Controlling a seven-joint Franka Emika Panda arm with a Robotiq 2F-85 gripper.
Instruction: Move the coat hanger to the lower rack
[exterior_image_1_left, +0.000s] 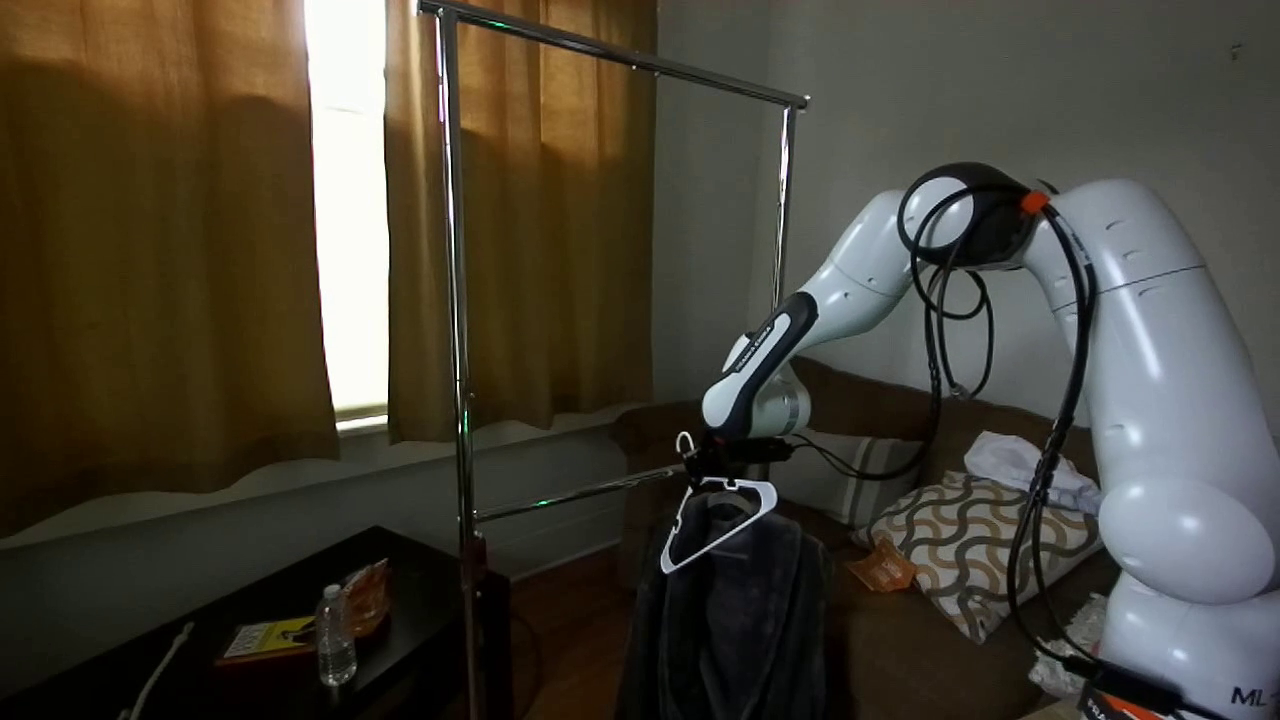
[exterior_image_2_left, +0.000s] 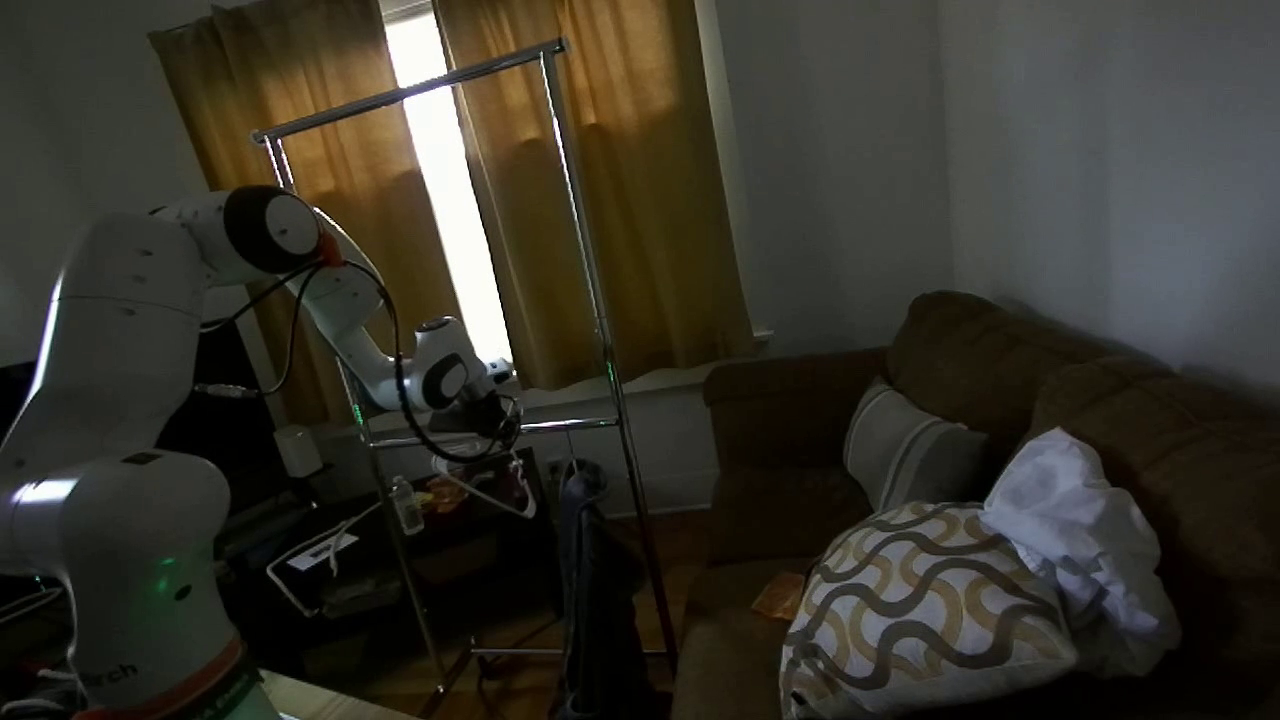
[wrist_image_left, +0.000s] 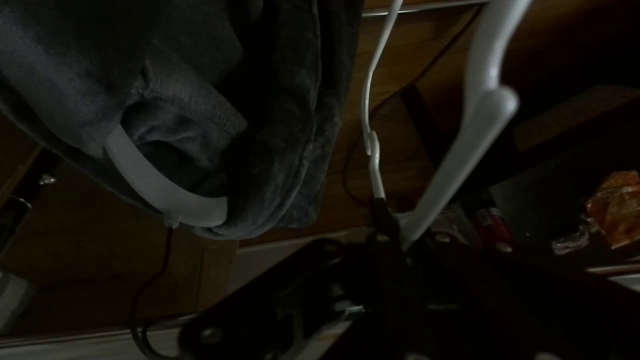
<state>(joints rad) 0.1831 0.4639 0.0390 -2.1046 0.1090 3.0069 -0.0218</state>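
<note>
The arm (exterior_image_1_left: 1130, 270) arches down, gripper (exterior_image_1_left: 697, 464) clasping coat hanger (exterior_image_1_left: 720, 540).

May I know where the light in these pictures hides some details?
In both exterior views, the window is blown out to nearly plain white; in the wrist view, shadow is deepest: the coat hanger shows pale, but the gripper almost melts into black.

A home is seen here: a brown sofa (exterior_image_2_left: 790, 405) is dressed with a striped cushion (exterior_image_2_left: 910, 450) and a patterned pillow (exterior_image_2_left: 930, 600), a bright window (exterior_image_1_left: 348, 230) is framed by golden curtains (exterior_image_1_left: 150, 300) and, there, a dark table (exterior_image_1_left: 420, 580) is topped by a bottle (exterior_image_1_left: 336, 640).
</note>
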